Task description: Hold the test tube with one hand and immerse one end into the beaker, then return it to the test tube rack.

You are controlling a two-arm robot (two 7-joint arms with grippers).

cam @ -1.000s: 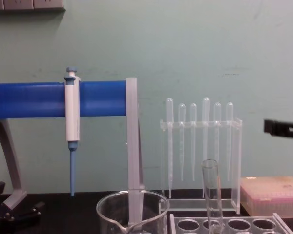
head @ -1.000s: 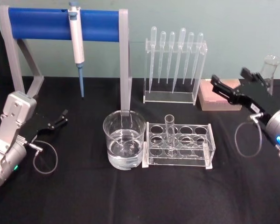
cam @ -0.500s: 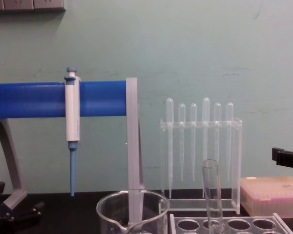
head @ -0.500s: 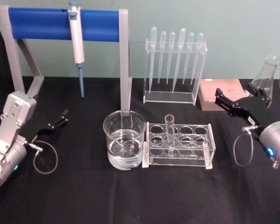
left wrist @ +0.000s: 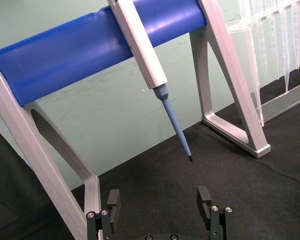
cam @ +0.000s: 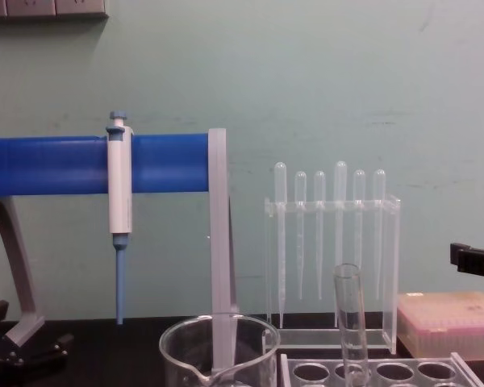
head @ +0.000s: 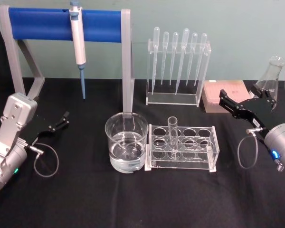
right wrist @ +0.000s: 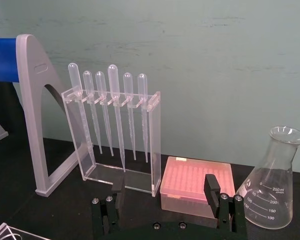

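While test tube (head: 173, 135) stands upright in rack (head: 183, 147), right claw (head: 241, 102) hovers well apart, spread, empty.

One test tube (head: 172, 133), one beaker (head: 127, 148), six pipettes (head: 179, 57), one micropipette (head: 78, 40), one flask (head: 270, 76), one pink tip box (head: 223, 95), two grippers (head: 62, 121) (head: 242, 102).

Pale green wall (cam: 347, 72) behind everything, plain, faintly scuffed. Grey panel strip (cam: 44, 8) at the wall's top edge in the chest view. Black cloth tabletop (head: 133, 199) runs to the wall base. Light even, soft; no windows or floor seen.
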